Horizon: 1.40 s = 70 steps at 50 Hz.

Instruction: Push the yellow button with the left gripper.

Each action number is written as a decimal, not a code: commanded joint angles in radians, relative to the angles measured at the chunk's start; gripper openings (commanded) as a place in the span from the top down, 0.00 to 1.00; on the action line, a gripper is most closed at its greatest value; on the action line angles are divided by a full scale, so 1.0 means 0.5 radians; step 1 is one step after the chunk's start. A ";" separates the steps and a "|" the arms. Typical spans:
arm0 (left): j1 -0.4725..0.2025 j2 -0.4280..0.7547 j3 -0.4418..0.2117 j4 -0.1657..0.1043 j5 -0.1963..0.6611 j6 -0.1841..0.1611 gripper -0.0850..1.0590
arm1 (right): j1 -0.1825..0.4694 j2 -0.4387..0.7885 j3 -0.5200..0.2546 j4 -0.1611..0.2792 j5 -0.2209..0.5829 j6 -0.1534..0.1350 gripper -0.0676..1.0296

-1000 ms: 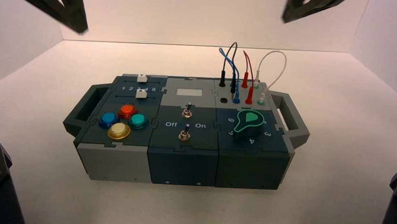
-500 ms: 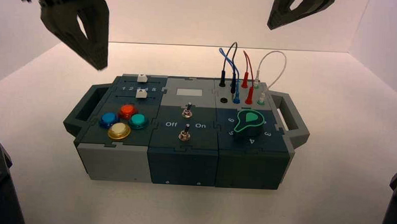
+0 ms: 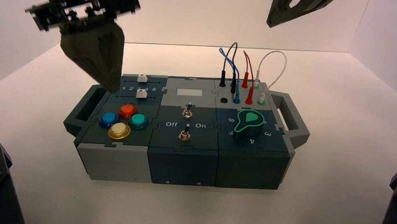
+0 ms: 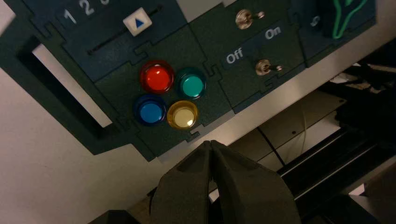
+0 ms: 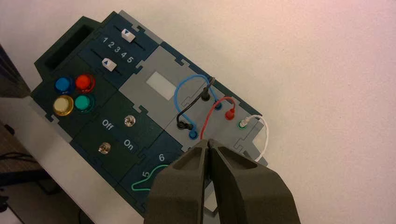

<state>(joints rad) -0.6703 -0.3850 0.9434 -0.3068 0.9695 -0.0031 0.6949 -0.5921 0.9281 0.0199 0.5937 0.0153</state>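
Note:
The yellow button (image 3: 119,131) is the nearest of four round buttons on the box's left section; it also shows in the left wrist view (image 4: 182,115) and the right wrist view (image 5: 62,105). My left gripper (image 3: 109,86) is shut and empty. It hangs above the box's left front, over the buttons, close above the yellow button. In its wrist view its tips (image 4: 210,142) sit just beyond the box's front edge, near the yellow button. My right gripper (image 3: 271,23) is shut and held high above the box's right part; its tips (image 5: 208,141) meet.
An orange-red button (image 3: 128,110), a blue button (image 3: 108,119) and a teal button (image 3: 138,120) surround the yellow one. Two white sliders (image 3: 141,92), two toggle switches (image 3: 184,135), a green-edged knob (image 3: 248,124) and plugged wires (image 3: 238,68) fill the box. Side handles (image 3: 291,119) stick out.
My left gripper has come down and to the right from the upper left corner to above the box's left front. My right gripper shifted slightly left, then stayed.

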 commanded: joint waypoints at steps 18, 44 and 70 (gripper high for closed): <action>-0.006 0.175 0.009 -0.009 -0.009 -0.009 0.95 | 0.012 -0.037 -0.058 0.006 -0.006 0.000 0.96; -0.006 0.387 -0.028 -0.009 -0.031 0.021 0.95 | 0.012 -0.058 -0.061 0.006 -0.006 0.000 0.96; -0.006 0.552 -0.077 -0.006 -0.052 0.049 0.95 | 0.012 -0.077 -0.061 0.006 -0.006 0.000 0.96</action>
<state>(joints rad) -0.6719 -0.1074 0.9235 -0.3083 0.9434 0.0153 0.6949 -0.6213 0.9281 0.0199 0.5952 0.0169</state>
